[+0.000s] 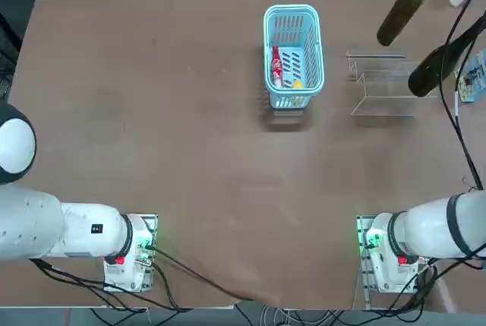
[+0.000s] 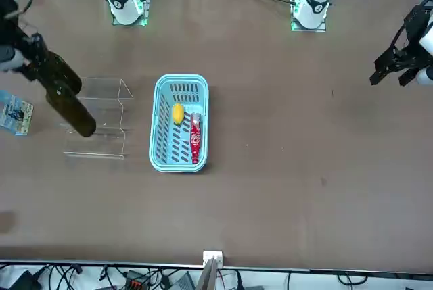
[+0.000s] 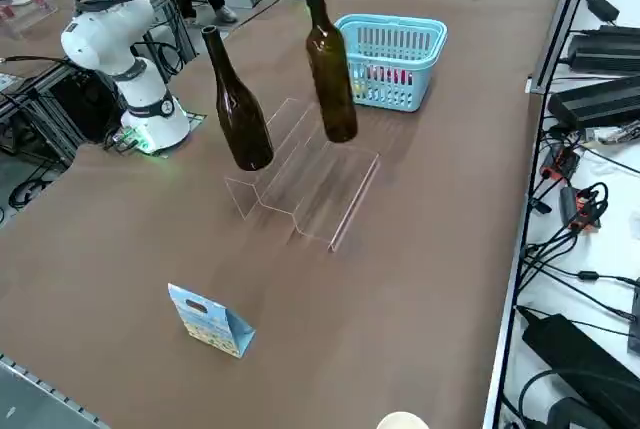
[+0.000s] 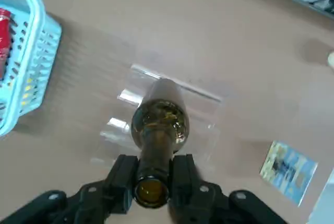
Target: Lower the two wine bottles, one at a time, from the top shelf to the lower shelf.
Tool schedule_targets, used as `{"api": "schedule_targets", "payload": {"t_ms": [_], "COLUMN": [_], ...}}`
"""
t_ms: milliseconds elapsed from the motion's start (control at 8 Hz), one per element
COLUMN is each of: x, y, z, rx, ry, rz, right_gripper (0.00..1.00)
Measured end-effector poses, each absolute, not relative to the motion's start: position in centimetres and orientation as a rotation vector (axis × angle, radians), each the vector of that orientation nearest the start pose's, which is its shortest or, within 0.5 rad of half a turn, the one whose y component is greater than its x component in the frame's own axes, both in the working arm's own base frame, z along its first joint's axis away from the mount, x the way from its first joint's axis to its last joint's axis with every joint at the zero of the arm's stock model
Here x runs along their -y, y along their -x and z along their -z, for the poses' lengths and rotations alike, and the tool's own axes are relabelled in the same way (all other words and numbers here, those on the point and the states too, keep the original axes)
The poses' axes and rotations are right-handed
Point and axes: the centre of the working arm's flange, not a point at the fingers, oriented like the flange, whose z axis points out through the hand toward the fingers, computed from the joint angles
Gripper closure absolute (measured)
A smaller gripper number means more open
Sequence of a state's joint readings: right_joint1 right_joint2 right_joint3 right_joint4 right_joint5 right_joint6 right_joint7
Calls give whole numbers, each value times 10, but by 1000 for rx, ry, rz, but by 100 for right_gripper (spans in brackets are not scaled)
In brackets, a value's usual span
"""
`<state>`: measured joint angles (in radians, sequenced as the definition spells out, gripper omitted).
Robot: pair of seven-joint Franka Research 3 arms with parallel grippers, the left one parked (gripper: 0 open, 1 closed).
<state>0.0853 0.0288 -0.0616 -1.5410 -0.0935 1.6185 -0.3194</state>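
While one wine bottle [image 3: 236,109] stands on the clear acrylic stand [image 3: 300,184], the other wine bottle [image 3: 328,69] hangs upright in the air above it — lifted clear, its base over the stand's steps. The right gripper [image 4: 153,182] is clamped on this lifted bottle's neck, a black finger [image 4: 123,178] pressed against each side just below the open mouth. Seen from the wrist, the held bottle's long axis runs straight down away from the gripper, mouth up, shoulders widening beneath the slim neck, with the stand's thin edges showing around its body.

Both bottles are dark olive-green glass, tall, with long narrow necks and no label that shows. The standing one is also mouth up, its axis vertical; in the side view it rests on the stand's end nearer the robot's base [image 3: 150,119], though whether on the top shelf or the lower shelf cannot be told through the clear steps.

A light-blue basket [image 1: 293,56] sits on the brown table [image 1: 167,128] near the stand — apart from it — and holds a small red-labelled bottle [image 1: 277,66] lying down and a yellow item [image 2: 178,113]. A small blue printed card [image 3: 210,320] stands on the table, well apart from the stand.
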Motion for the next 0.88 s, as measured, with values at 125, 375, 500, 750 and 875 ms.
{"api": "schedule_targets", "payload": {"t_ms": [125,375,500,750,875], "x": [1,1,-1,-5,-8], "y": [-582,-601,-606,-612,-613], "z": [-615,-592,-583,-569,-565], "rx": [587,610,617,610,593], "ry": [3194,3194,3193,3188,3179], "rz": [72,71,58,29,23], "right_gripper": [62,62,62,62,62]}}
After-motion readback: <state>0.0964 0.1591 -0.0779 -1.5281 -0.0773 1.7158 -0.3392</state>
